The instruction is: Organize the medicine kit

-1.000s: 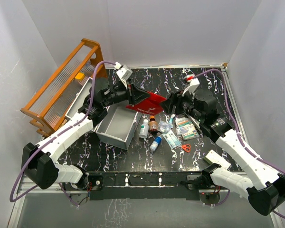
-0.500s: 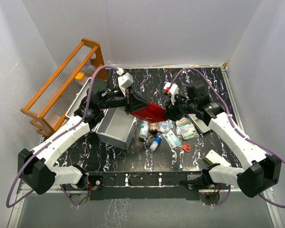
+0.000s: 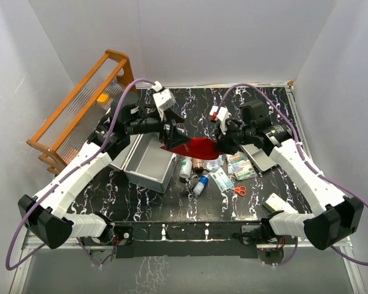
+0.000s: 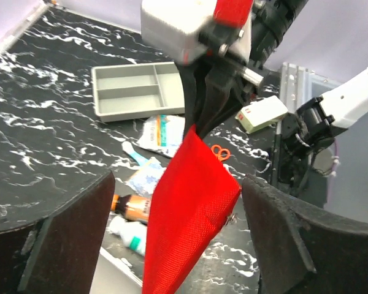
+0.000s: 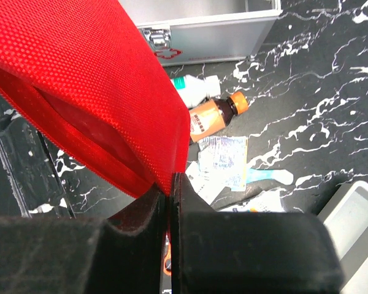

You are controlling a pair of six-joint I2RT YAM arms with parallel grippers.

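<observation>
You're looking at two arms built of glossy white shell links (image 3: 80,170) and matte black joint housings (image 3: 137,126), each trailing a looping purple cable (image 3: 248,85), carrying a small white camera box (image 3: 164,99) and ending in broad black fingers (image 4: 61,239).

Red pouch (image 3: 196,147) drawn nearer, bunched narrower

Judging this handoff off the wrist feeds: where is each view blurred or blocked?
Left wrist: the left tool's fingers are dark, soft shapes low on both sides; the white housing up top is blurred; the red pouch is sharp. Right wrist: the pouch fills the upper left, the right tool's fingers black out the bottom. Top external: even light, no glare.
</observation>
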